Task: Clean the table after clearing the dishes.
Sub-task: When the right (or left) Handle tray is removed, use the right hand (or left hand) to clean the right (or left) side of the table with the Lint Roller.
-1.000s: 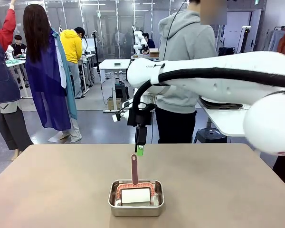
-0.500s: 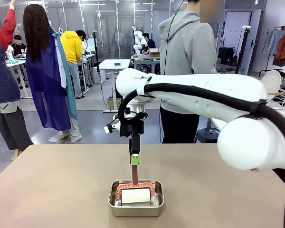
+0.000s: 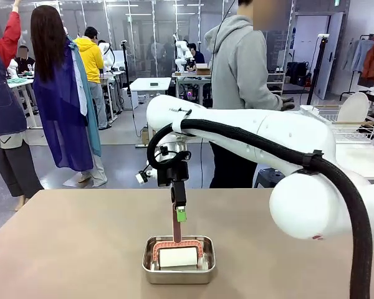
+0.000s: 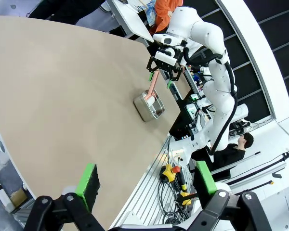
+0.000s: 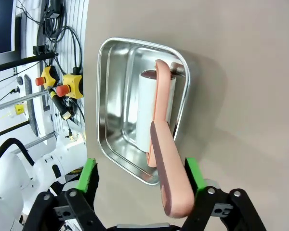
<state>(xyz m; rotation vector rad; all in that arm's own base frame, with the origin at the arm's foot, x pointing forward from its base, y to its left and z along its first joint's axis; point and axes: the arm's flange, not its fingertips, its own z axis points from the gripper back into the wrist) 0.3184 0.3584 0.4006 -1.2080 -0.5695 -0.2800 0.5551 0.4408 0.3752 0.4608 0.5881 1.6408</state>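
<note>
Right gripper [image 3: 179, 215] jaws wide open, straddling the pink handle [image 5: 166, 163] of the lint roller [image 5: 151, 110], not yet clamped. Roller stands in the steel pan [image 5: 115, 96] directly below, on the taupe table [image 3: 62, 237]. Handle looks light, rigid, smooth: grip mid-shaft, squarely.

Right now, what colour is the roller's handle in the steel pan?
Salmon pink handle; the right wrist view shows it best.

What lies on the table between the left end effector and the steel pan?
Nothing: in the left wrist view, the stretch of table from the left end effector up to the pan is bare.
</note>
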